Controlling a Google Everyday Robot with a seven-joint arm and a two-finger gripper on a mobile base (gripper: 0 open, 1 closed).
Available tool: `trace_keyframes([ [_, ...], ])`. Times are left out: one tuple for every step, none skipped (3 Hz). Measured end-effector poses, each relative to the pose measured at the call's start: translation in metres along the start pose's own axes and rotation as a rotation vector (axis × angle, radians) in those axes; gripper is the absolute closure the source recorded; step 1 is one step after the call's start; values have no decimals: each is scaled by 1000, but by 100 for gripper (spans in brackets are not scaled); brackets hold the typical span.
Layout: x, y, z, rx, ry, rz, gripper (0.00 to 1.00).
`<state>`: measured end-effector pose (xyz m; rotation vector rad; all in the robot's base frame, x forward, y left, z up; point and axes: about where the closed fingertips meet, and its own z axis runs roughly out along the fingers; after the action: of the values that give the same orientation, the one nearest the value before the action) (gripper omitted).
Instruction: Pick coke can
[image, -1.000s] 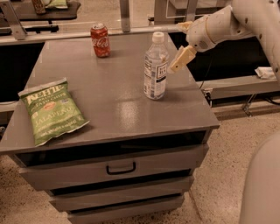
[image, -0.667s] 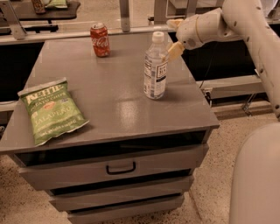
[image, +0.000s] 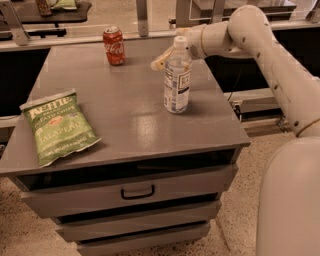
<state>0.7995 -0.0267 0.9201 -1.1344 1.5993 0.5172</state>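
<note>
So the gripper (image: 160, 60) has swung left from the right edge of the bench (image: 135, 130), now just past the water bottle (image: 177, 80) and heading for the coke can (image: 114, 46) standing untouched by the far edge, and it's wide open.

My one camera: set high before the grey metal drawer cabinet (image: 125, 100), facing down and across its top, fairly near; the cream two-finger gripper (image: 160, 61) sits over the far side.
</note>
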Motion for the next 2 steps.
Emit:
trace_keyframes([
  [-4,28,34,-33,-7,146,0],
  [-4,31,33,-26,-12,148,0],
])
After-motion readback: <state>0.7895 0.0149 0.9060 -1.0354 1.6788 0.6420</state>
